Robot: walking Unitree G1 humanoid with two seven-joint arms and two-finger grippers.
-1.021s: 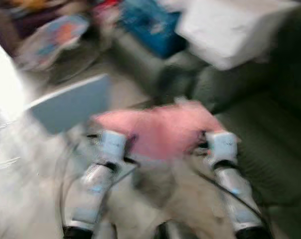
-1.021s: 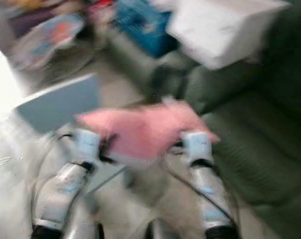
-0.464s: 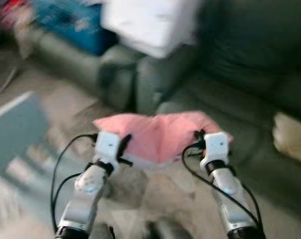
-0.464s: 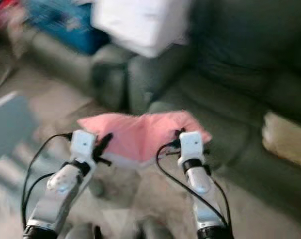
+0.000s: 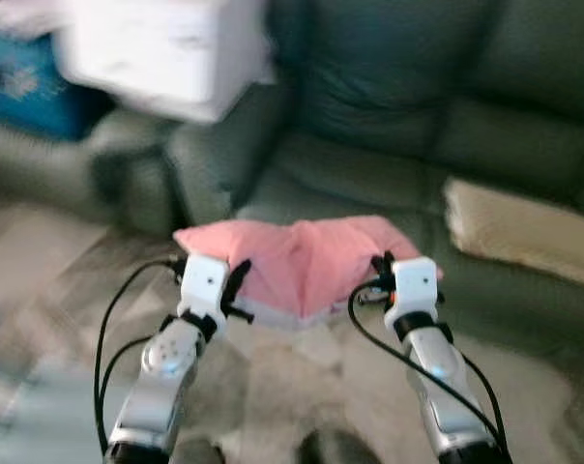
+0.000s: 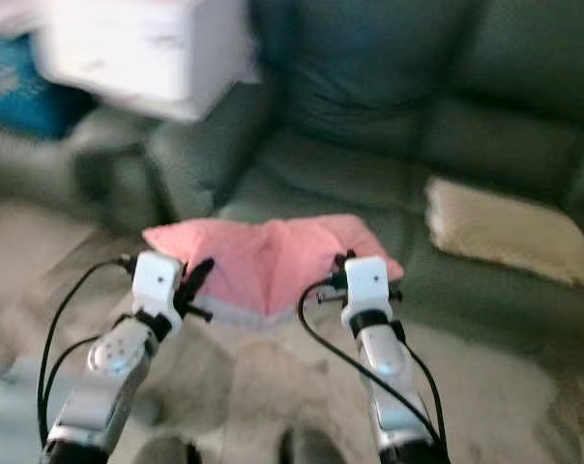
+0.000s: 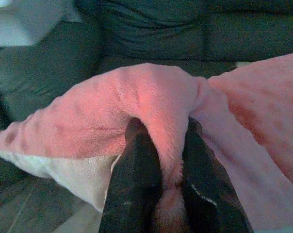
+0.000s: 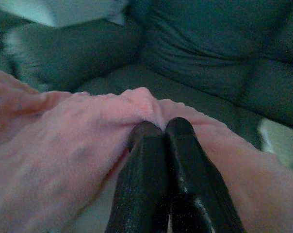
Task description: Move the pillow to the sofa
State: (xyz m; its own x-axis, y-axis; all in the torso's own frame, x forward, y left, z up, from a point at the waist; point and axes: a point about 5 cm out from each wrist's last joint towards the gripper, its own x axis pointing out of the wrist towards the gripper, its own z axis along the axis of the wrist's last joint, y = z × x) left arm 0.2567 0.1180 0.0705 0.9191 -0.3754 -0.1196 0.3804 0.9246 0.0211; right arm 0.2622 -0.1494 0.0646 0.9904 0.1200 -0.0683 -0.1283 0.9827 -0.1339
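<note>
My left gripper [image 7: 158,160] is pinched tight on a fold of the pink pillow [image 5: 306,261], and my right gripper [image 8: 161,145] is clamped on the opposite end, so the pillow hangs slung between both arms in front of me, above the floor [image 5: 302,387]. The dark green sofa [image 5: 408,126] is just ahead, a beige cushion [image 5: 514,227] lying on its seat. I judge this the carry step; next I need to reach forward over the seat and release.

left end effector [image 7: 161,145] clamped | right end effector [image 8: 163,133] clamped | arms forward
</note>
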